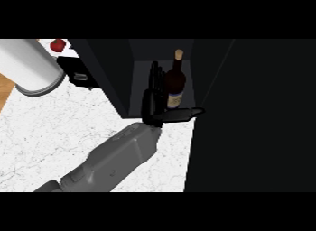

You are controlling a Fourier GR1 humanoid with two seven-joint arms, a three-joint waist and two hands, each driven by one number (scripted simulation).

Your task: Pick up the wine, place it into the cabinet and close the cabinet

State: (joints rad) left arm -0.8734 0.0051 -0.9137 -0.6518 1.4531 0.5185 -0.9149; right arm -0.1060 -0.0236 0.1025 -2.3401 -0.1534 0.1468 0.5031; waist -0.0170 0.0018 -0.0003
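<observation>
1. standing upright inside the dark cabinet point(114, 72) is the wine point(174, 83), a dark bottle with a pale top and a light label near its bottom.
2. the left hand point(155, 97) is beside the wine, on the bottle's left side.
3. its fingers point(156, 76) point straight up along the bottle, and its thumb point(184, 113) sticks out flat to the right, under the bottle's bottom part. the fingers look straight, not curled round the bottle.
4. i cannot tell if the hand touches the wine or is just next to it.
5. the grey forearm point(117, 155) comes up from the low edge, over the white counter point(47, 131).
6. the big black cabinet door point(261, 117) fills the right side and stands open.
7. a big white roll point(24, 63) lies at the top left, and a small red thing point(57, 44) sits near it.
8. the right hand does not show.
</observation>
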